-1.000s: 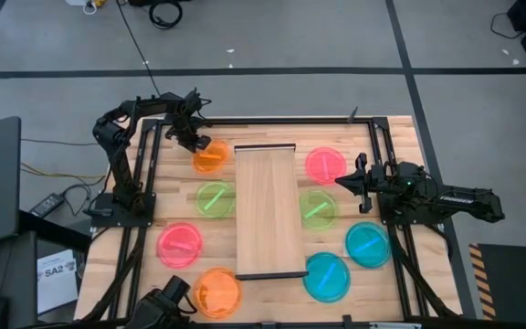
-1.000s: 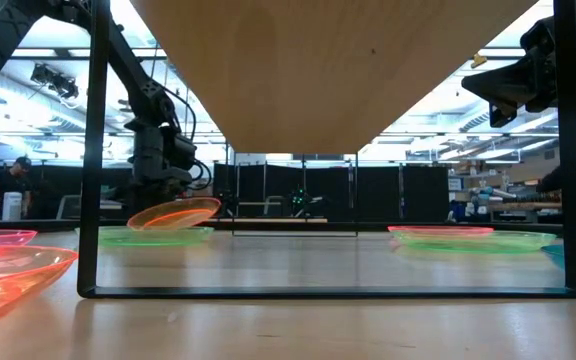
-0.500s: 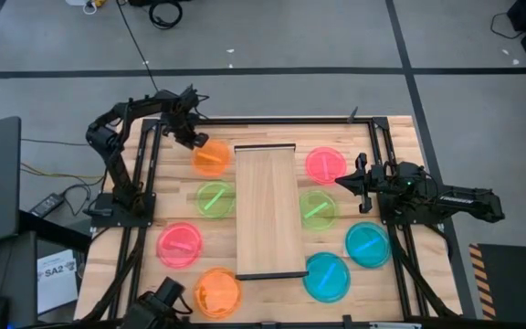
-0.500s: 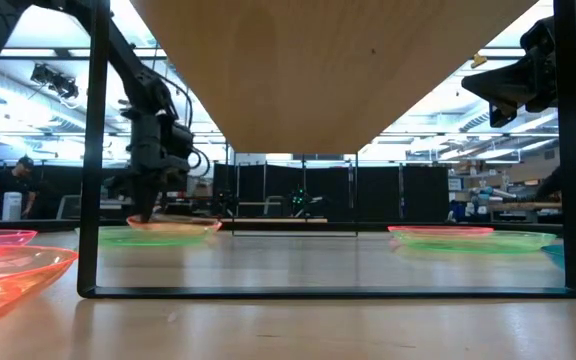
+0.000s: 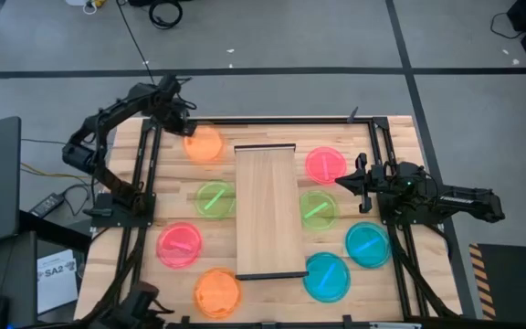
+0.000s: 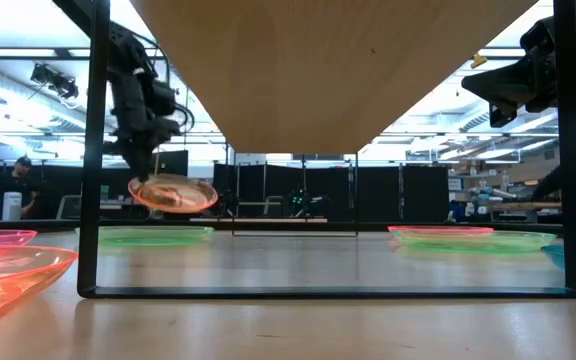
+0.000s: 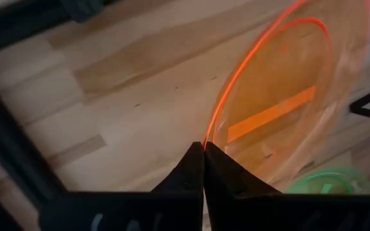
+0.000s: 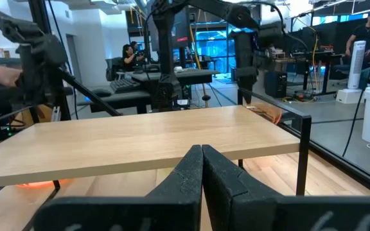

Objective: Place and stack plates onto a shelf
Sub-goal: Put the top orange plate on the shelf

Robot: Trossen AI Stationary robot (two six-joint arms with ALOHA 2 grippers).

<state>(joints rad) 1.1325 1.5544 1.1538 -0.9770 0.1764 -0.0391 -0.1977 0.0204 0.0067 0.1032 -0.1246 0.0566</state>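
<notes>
My left gripper (image 5: 180, 127) is above the table's far left corner, shut on an orange plate (image 5: 205, 145). That plate hangs above the table in the low view (image 6: 174, 193). The shelf (image 5: 268, 210) stands along the table's middle. On the table lie a green plate (image 5: 215, 199), a pink plate (image 5: 180, 244) and a second orange plate (image 5: 217, 292) to its left. To the shelf's right lie a pink plate (image 5: 324, 165), a green plate (image 5: 317, 209) and two cyan plates (image 5: 367, 244) (image 5: 326, 277). My right gripper (image 5: 349, 181) is shut and waits in the air to the shelf's right. My left gripper pinches the orange plate's rim (image 7: 209, 142) between its two shut fingers, at the plate's far left edge. The fingers come slanting down from the far left. The plate is lifted clear of the table, slightly tilted, and reaches out from the fingers toward the shelf.
Black frame rails (image 5: 144, 183) (image 5: 383, 183) run along the table's left and right sides. The shelf's thin dark legs (image 6: 93, 150) stand at its ends, and its top board (image 8: 140, 138) is bare. People and desks show in the room beyond.
My left gripper has moved up and toward the table's far left corner, still shut on the orange plate's rim. The plate sat low by the table half a second ago and is now lifted clear, shifted toward the far left.
</notes>
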